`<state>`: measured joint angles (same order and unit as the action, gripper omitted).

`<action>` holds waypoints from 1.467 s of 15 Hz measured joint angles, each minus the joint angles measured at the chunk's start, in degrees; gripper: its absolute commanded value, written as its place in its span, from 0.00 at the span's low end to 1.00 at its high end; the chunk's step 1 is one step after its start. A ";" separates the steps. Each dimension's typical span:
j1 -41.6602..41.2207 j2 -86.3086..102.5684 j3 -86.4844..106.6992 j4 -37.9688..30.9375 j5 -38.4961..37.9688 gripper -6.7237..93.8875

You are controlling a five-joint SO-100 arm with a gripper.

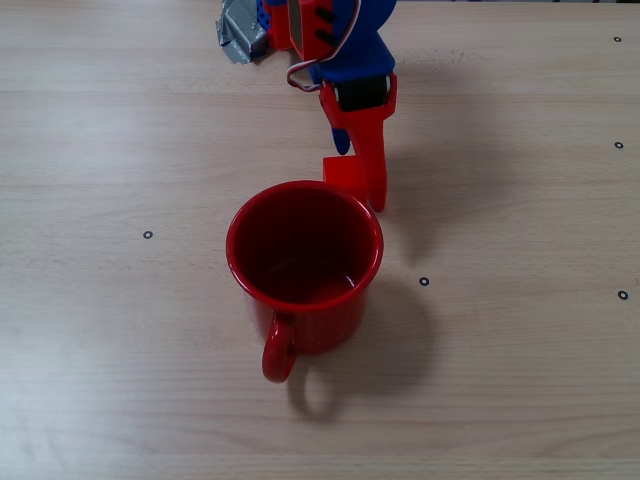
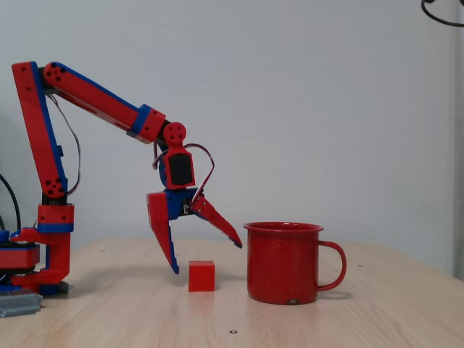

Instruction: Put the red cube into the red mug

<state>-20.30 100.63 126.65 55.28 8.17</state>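
The red cube (image 2: 201, 276) rests on the wooden table just left of the red mug (image 2: 284, 261), with a small gap between them. From above, the red cube (image 1: 342, 171) peeks out behind the far rim of the red mug (image 1: 305, 300), whose handle points toward the camera. The mug stands upright and looks empty. My gripper (image 2: 206, 257) is open and hangs over the cube. One finger points down at the cube's left and the other slants toward the mug's rim. Seen from above, the gripper (image 1: 358, 178) reaches down beside the cube.
The arm's base (image 2: 43, 254) stands at the left table edge, on grey tape (image 1: 240, 35). Small black dots (image 1: 148, 235) mark the tabletop. A plain wall rises behind the table.
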 measured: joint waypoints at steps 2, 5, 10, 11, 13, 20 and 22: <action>0.62 -0.79 0.09 -1.14 -0.79 0.52; 0.62 -2.02 0.09 -1.14 -0.79 0.52; 1.93 -4.04 0.00 -2.37 -0.53 0.38; 1.58 -4.04 0.00 -2.37 -0.70 0.33; 1.67 -4.04 0.00 -2.37 -0.79 0.19; 1.58 -4.04 0.00 -4.31 -0.79 0.07; 2.02 -4.04 0.00 -3.52 -0.70 0.07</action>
<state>-18.28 96.59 126.65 51.77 7.47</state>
